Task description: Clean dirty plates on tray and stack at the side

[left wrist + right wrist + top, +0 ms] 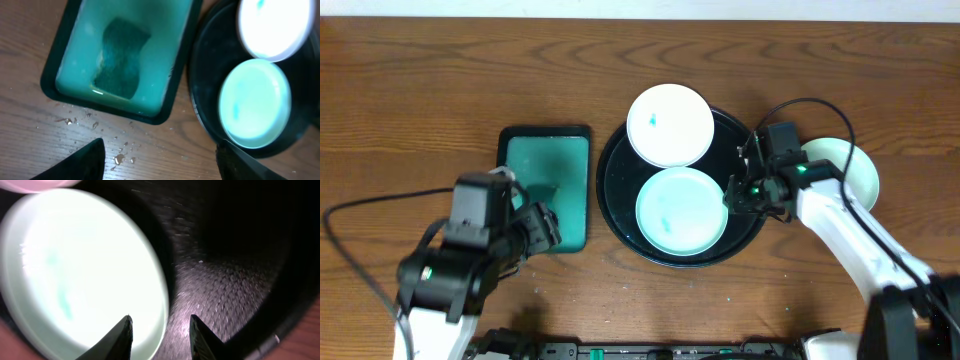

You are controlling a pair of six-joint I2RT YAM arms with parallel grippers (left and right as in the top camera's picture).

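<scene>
The black round tray [616, 180] holds two plates: a white plate [669, 124] at the back and a teal-tinted plate [681, 210] at the front, each with a small teal smear. A third plate [852, 168] lies on the table to the right, partly under my right arm. My right gripper [733, 193] is at the front plate's right rim. In the right wrist view it [161, 332] is open, one finger over the plate [85, 270], the other over the tray [225, 290]. My left gripper [546, 228] [160, 162] stands open and empty above the teal tray.
A rectangular teal tray [516, 160] with a dark sponge [120, 57] in it sits left of the black tray. Water drops [120, 159] lie on the wood in front of it. Cables run beside both arms.
</scene>
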